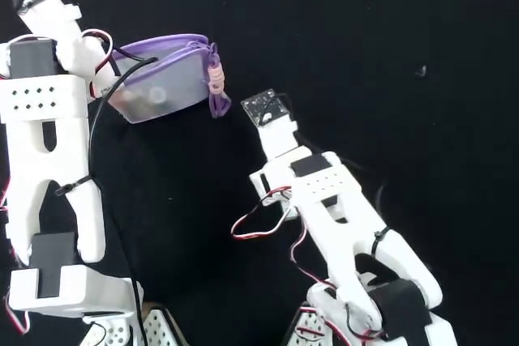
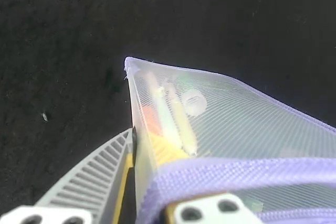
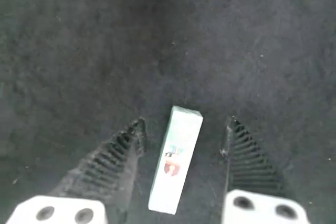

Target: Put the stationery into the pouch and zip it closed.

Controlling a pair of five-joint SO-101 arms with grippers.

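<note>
**Table** (image 1: 422, 160): covered in black, matte, felt-like cloth with faint lint specks.

**Left arm** (image 1: 49, 160): white moulded plastic links with black motor blocks. It rises along the table's left edge, then folds at the top so that the left gripper (image 1: 99, 77) points in toward the pouch. Its fingers (image 2: 94, 177), one of them grey and ribbed, are clenched on the pouch's end by the purple binding.

**Right arm** (image 1: 340, 208): same white plastic build. It reaches from the near edge toward the table's middle with the wrist tipped downward. A loop of red and white wire (image 1: 243, 228) hangs beside the forearm. The right gripper (image 3: 184, 124) has dark, saw-toothed fingers that are spread wide and grasp nothing.

**Pouch** (image 1: 162, 79): at the table's far left, in the left gripper's grip. It is a soft wedge shape of translucent, fine-ribbed mesh with woven purple edging. A purple cord (image 1: 215, 79) dangles at its free end.

**White block** (image 3: 176, 166): small, rectangular and smooth, with a tiny red-and-blue mark. It lies flat on the table between the right fingers and touches neither.

**Pouch contents**: pale yellow sticks (image 2: 178, 124), an orange piece (image 2: 149, 121) and a whitish ring (image 2: 193, 102), all seen blurred through the mesh.
</note>
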